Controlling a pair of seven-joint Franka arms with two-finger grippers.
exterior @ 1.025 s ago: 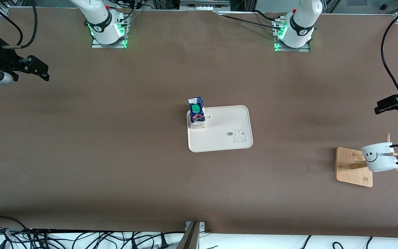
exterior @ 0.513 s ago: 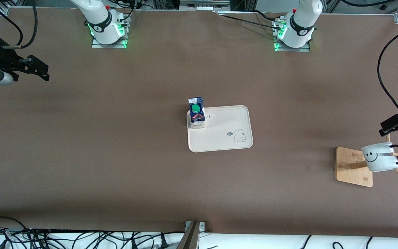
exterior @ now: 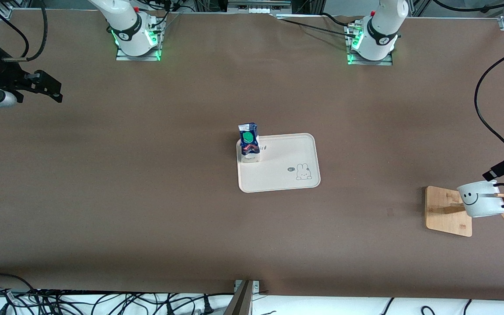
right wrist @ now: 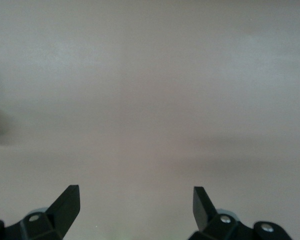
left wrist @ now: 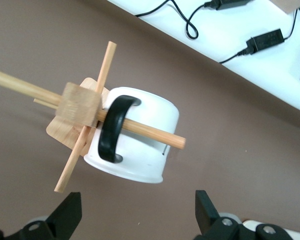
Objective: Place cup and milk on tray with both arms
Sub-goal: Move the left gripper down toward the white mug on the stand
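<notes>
The white smiley cup [exterior: 480, 200] hangs by its black handle [left wrist: 113, 131] on a peg of the wooden rack [exterior: 448, 211] at the left arm's end of the table. It also shows in the left wrist view [left wrist: 140, 142]. My left gripper [exterior: 497, 171] is open and empty, just above the cup; in its wrist view [left wrist: 137, 212] the fingers stand apart short of the cup's rim. The milk [exterior: 249, 143] stands upright on a corner of the cream tray [exterior: 287, 175]. My right gripper [exterior: 46, 87] is open and empty, waiting over bare table at the right arm's end [right wrist: 135, 205].
The rack's wooden pegs [left wrist: 85, 125] cross through and beside the cup's handle. Black cables [exterior: 488, 118] trail from the left arm. The table's front edge with cables [exterior: 103, 302] lies nearest the camera. Brown table surface surrounds the tray.
My left gripper has moved down toward the cup on the rack, from over bare table to just above the cup's rim. The right arm, milk and tray have not moved.
</notes>
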